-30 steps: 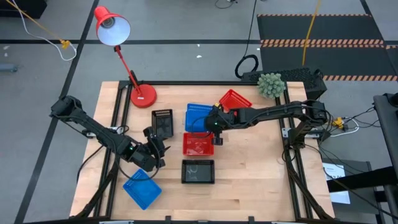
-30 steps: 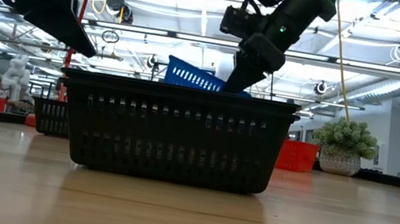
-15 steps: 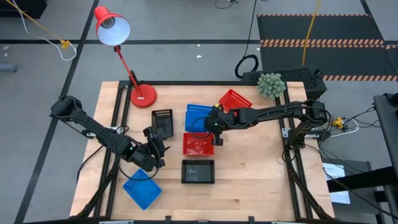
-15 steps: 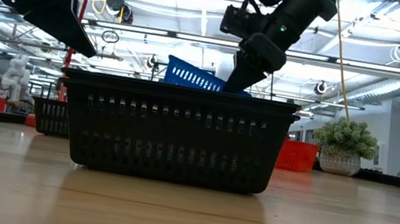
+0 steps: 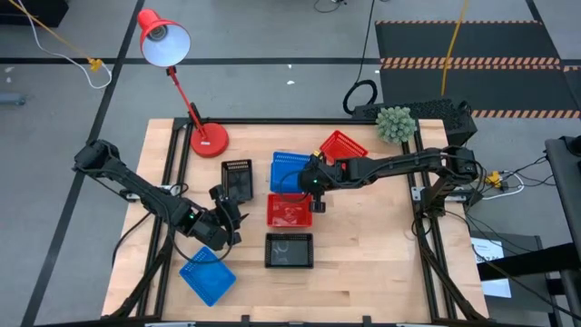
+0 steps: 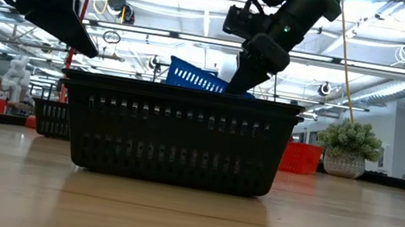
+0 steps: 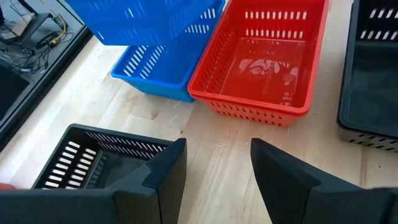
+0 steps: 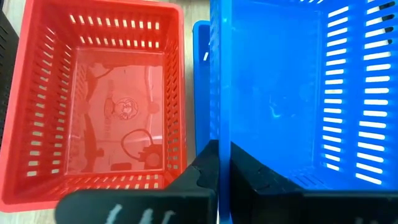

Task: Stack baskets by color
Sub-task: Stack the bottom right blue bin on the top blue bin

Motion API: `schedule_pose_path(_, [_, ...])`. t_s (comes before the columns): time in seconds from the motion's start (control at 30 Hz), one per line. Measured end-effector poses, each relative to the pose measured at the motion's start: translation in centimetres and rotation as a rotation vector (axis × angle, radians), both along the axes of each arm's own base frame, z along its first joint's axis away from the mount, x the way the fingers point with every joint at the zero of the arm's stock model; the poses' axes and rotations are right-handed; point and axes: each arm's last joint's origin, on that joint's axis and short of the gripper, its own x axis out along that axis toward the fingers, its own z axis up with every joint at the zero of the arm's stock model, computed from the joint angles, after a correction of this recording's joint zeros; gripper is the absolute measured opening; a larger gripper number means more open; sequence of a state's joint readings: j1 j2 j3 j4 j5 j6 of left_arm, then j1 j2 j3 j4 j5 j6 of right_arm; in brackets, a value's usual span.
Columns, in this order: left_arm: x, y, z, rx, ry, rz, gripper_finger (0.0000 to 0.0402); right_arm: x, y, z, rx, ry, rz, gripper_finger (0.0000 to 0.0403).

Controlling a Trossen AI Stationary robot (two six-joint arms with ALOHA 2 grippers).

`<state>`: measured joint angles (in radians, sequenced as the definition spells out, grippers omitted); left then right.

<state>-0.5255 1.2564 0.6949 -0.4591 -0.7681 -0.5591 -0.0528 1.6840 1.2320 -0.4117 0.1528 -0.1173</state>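
the right gripper point(image 8: 217, 180) is pinching the wall of a lifted blue basket point(image 8: 280, 87); misaligned over the blue basket beneath point(image 7: 155, 68), it risks jamming crooked or catching the adjacent red basket point(image 8: 106, 106).

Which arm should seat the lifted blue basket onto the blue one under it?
Right. The right gripper is shut on the lifted blue basket's wall, directly over the second blue basket. The left gripper hangs open, empty, by a black basket.
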Motion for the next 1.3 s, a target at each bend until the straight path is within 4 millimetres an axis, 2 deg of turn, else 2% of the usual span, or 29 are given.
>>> schedule_pose_path(0.47, [0.0, 0.0, 0.0, 0.001, 0.0, 0.0, 0.0182, 0.1, 0.0, -0.2, 0.0, 0.006, 0.0, 0.0007])
schedule_pose_path(0.8, [0.0, 0.0, 0.0, 0.0, 0.001, 0.0, 0.0182, 0.4, 0.0, -1.1, -0.012, 0.037, 0.015, 0.0007])
schedule_pose_path(1.3, [0.0, 0.0, 0.0, 0.005, 0.004, -0.004, 0.0182, 0.4, -0.3, -1.1, -0.011, 0.032, 0.007, 0.0007])
